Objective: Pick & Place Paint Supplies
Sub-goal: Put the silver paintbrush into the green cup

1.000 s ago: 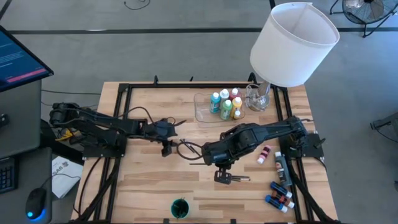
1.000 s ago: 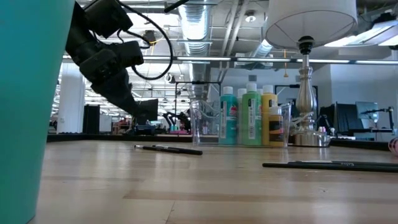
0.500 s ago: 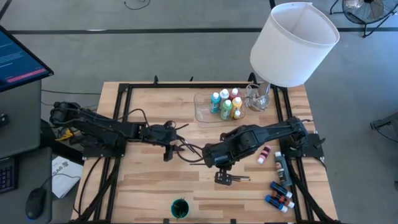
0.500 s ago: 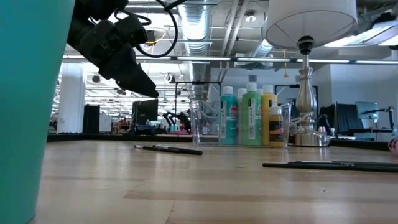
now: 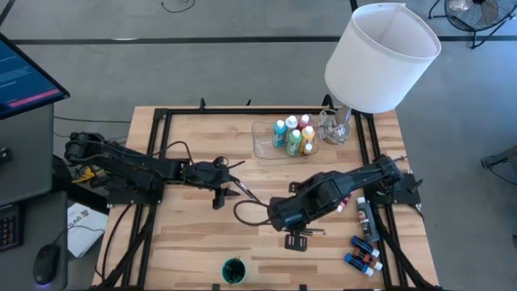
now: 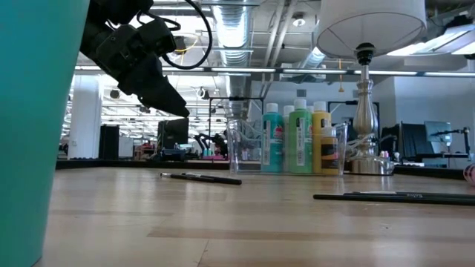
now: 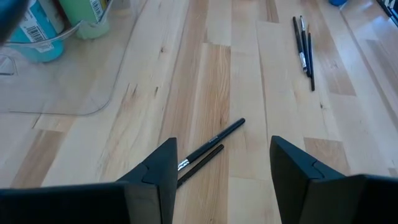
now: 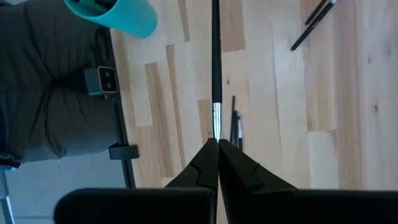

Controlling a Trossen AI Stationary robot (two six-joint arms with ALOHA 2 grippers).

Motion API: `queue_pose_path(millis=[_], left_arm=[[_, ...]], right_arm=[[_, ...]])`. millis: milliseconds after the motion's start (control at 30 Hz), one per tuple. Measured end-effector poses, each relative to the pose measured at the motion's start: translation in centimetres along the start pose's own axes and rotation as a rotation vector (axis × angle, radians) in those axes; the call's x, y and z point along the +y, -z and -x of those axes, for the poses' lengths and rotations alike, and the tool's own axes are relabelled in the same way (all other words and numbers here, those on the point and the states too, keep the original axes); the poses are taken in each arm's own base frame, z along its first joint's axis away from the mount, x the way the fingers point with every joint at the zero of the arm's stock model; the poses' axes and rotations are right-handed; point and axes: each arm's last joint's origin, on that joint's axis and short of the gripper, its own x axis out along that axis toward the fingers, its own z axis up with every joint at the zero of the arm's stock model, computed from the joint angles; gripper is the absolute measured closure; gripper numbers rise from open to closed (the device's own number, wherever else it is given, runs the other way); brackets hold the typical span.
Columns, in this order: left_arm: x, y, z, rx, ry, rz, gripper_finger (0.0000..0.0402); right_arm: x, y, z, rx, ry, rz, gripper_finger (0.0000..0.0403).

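My right gripper (image 8: 217,142) hangs over the table's near middle (image 5: 295,240), shut on a thin dark-handled brush (image 8: 216,56). Three more brushes (image 8: 235,127) lie flat on the wood below it. My left gripper (image 7: 221,186) is open above the table's middle left (image 5: 226,184), slanting down toward two brushes (image 7: 208,149) that lie side by side on the wood ahead of its fingers. Several white-capped paint bottles (image 5: 292,136) stand upright in a clear tray (image 5: 262,144) at the far right. My right gripper pinches the brush's bristle end, just past the silver ferrule (image 8: 216,115), between its two fingertips. The fingers point steeply down and the handle runs on in line with them. Its free end lies outside the picture.
A teal cup (image 5: 233,269) stands at the near edge, filling the low view's left (image 6: 37,133). A lamp with a big white shade (image 5: 380,56) stands at the far right corner. Loose small bottles (image 5: 363,252) and a pink one (image 5: 345,200) lie by the right edge.
My left gripper has tipped its fingers up from a steep slant toward level and swung a little toward the table's right, then kept still. My right gripper has carried the brush a short way toward the near edge, still shut.
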Motion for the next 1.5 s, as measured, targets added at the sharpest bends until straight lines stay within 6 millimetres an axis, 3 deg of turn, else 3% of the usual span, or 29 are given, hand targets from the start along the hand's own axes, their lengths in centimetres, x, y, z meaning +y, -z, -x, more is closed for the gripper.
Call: queue_pose_path(millis=[600, 1000, 1233, 1500], left_arm=[[0.0, 0.0, 0.0, 0.001, 0.000, 0.008, 0.0248], [0.0, 0.0, 0.0, 0.001, 0.000, 0.032, 0.0248], [0.0, 0.0, 0.0, 0.001, 0.000, 0.035, 0.0248], [0.0, 0.0, 0.0, 0.004, 0.010, 0.035, 0.0248]], right_arm=[[2.6, 1.8, 0.0, 0.035, -0.051, 0.000, 0.0403], [3.5, 2.4, 0.1, 0.182, -0.215, -0.140, 0.0403], [2.7, 1.6, 0.3, 0.304, -0.329, -0.341, 0.0403], [3.6, -0.4, 0.7, 0.238, -0.548, -0.434, 0.0403]])
